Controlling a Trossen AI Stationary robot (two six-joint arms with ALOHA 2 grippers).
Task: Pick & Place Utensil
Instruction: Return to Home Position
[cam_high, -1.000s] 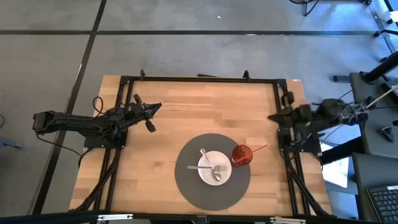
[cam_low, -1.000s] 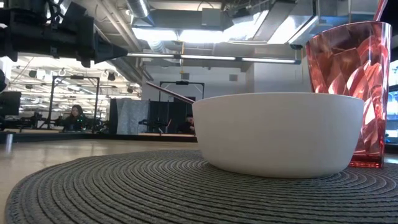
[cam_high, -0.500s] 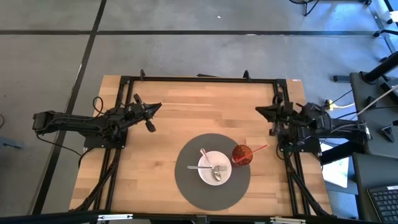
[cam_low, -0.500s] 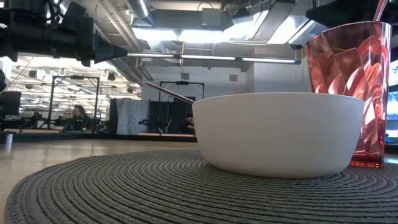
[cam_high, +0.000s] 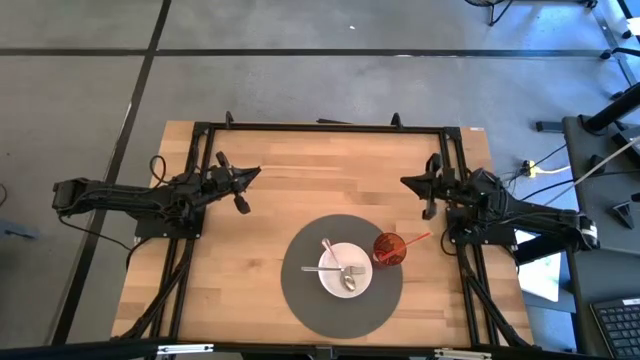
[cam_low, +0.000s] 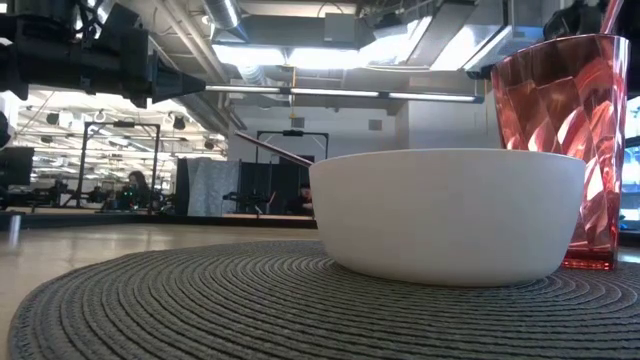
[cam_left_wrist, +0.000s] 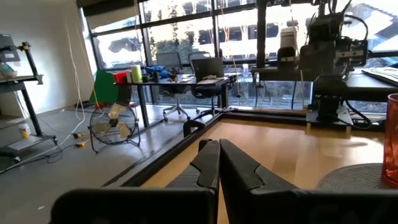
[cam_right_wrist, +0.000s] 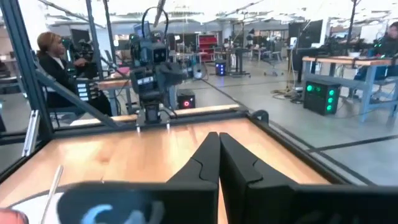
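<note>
A white bowl (cam_high: 345, 270) sits on a round grey placemat (cam_high: 300, 290) near the table's near edge. A fork (cam_high: 348, 268) and a spoon (cam_high: 338, 266) lie in the bowl, handles resting over its rim. A red faceted cup (cam_high: 389, 248) stands beside the bowl on the mat, with a red stick (cam_high: 417, 239) leaning out of it. My left gripper (cam_high: 255, 170) hovers shut over the table's left half, far from the bowl. My right gripper (cam_high: 404, 182) is shut, above the table on the far side of the cup. In both wrist views the fingers (cam_left_wrist: 219, 163) (cam_right_wrist: 219, 158) are closed together.
A black frame (cam_high: 320, 127) runs around the table's far and side edges. Bare wood lies between the two grippers. In the low view the bowl (cam_low: 447, 210) and cup (cam_low: 560, 140) fill the foreground. A seated person (cam_right_wrist: 53, 56) shows beyond the table.
My right arm has unfolded from the table's right edge, and its gripper has moved toward the table's left, out over the wood beyond the cup. The bowl, utensils and cup have stayed put.
</note>
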